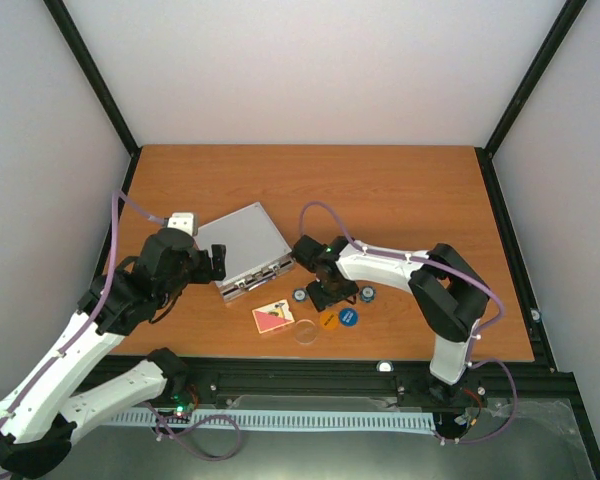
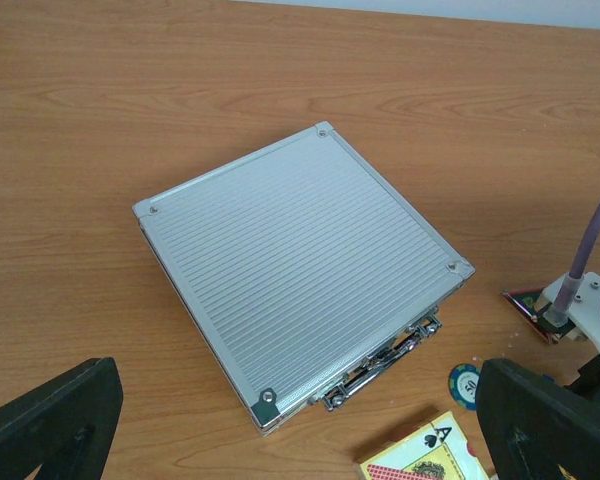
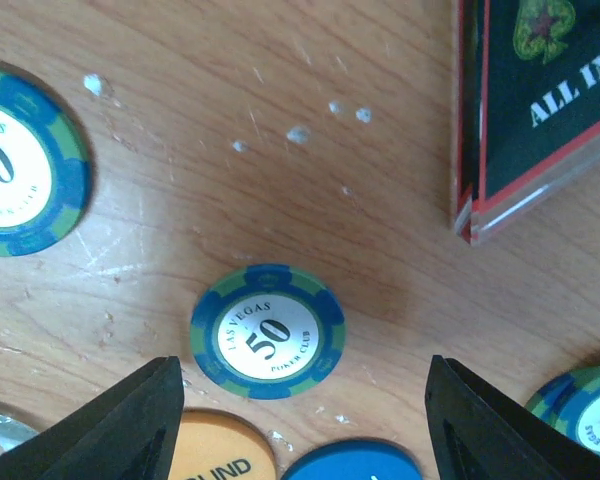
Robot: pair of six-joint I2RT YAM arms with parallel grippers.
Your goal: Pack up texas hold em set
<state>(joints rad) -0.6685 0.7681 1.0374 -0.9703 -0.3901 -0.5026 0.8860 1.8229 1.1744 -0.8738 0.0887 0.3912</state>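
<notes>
Your right claw [image 3: 305, 400] stands partly open and empty over a blue-white chip [image 3: 267, 331] that lies flat on the table [image 3: 380, 230]. The chip is thin and the wood is smooth. If you close too high, the fingers [image 3: 130, 420] are likely to skate over its rim. If you come in off-centre, one finger probably shoves it into the orange disc [image 3: 220, 455] or the blue disc [image 3: 350, 462], which sit just beside it. The red-black triangle [image 3: 540, 110] is near on the far side, so a wide sweep could knock that too.

The bigger worry is the case [image 2: 300, 265]. It lies on the table with its lid shut and its latches [image 2: 380, 365] towards the card deck; your left claw [image 2: 295, 400] is spread wide with nothing in it. Anything you lift now has nowhere to go until that lid is up. The case looks light, so pressing on a latch may slide or turn it instead of releasing it. It could then push the card deck [image 2: 425, 455] and the chip next to the deck [image 2: 465, 385].

Both arms work close together here, so watch that they don't collide.
</notes>
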